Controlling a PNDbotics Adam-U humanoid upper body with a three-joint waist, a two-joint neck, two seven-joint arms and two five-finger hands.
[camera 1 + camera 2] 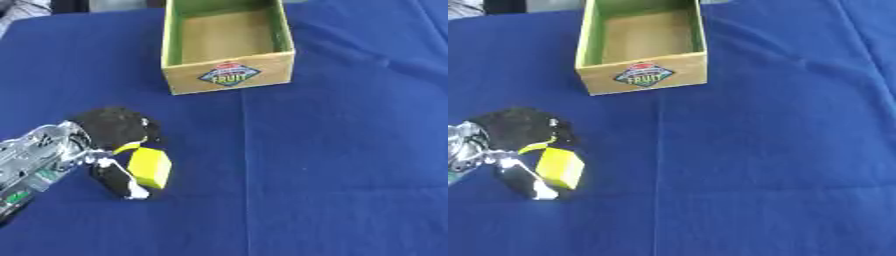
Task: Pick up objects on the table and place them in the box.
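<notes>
A yellow block sits at the lower left of the blue table, held between the curled fingers and thumb of my left hand. The hand's black back covers the block's upper left side, and its thumb lies against the block's lower left edge. I cannot tell whether the block rests on the cloth or hangs just above it. An open cardboard box with a green inside and a "FRUIT" label stands at the top centre, nothing showing in it. My right hand is out of sight.
A blue cloth covers the whole table, with a fold line running down the middle. Open cloth lies between the hand and the box and across the right half.
</notes>
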